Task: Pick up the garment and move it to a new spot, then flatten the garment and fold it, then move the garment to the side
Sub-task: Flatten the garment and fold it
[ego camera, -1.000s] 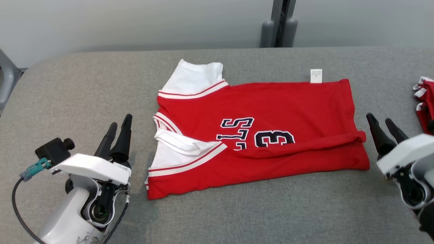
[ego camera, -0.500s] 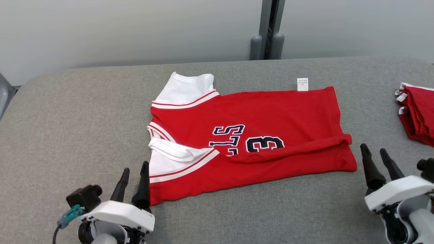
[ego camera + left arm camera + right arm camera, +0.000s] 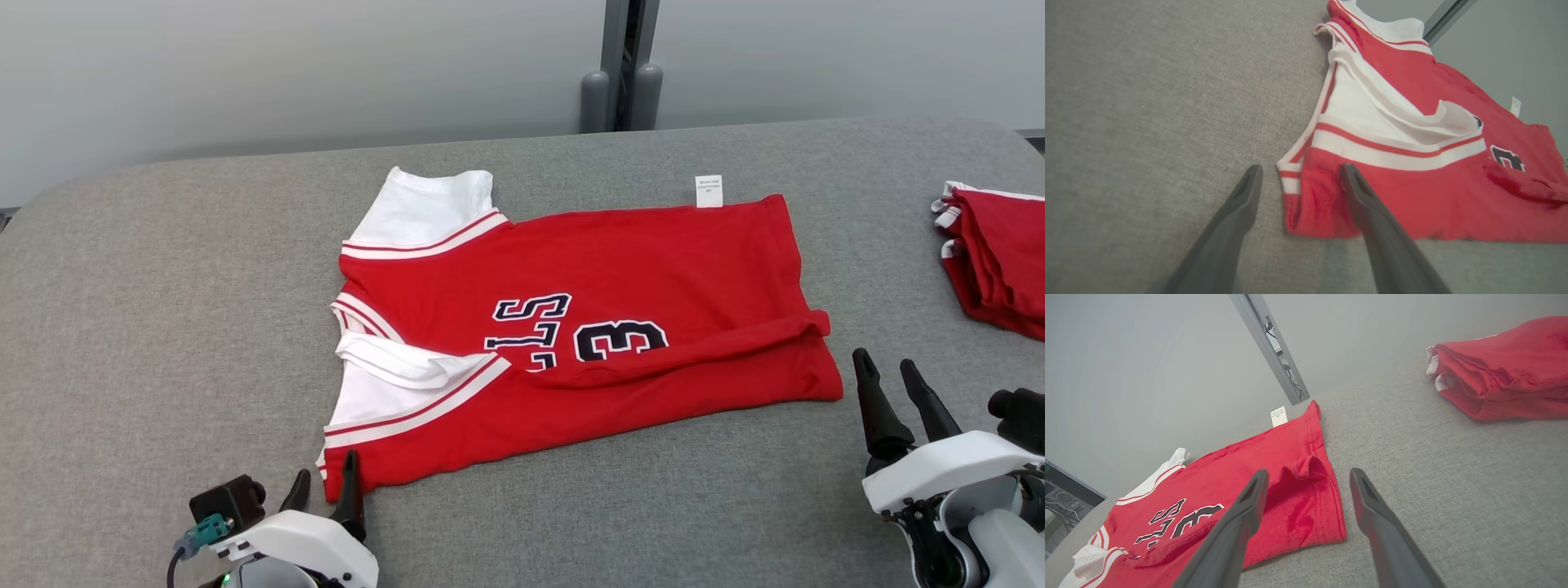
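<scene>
Left gripper [image 3: 326,478], long dark fingers spread wide & empty, sits at the near-left corner of the red-and-white sports jersey [image 3: 620,286]: one finger over the hem, the other over bare table. Right gripper [image 3: 882,361], also wide & empty, hangs just off the near-right corner. Jersey lies mid grey fabric-covered table [image 3: 163,286], near edge turned over. Next fold, imo: pinch all layers at both corners, lift evenly, don't snag the loose white sleeve [image 3: 392,367].

Robot test lab, grey fabric-covered worktable [image 3: 163,286], plain grey wall panels [image 3: 245,73], metal post [image 3: 624,57] behind
</scene>
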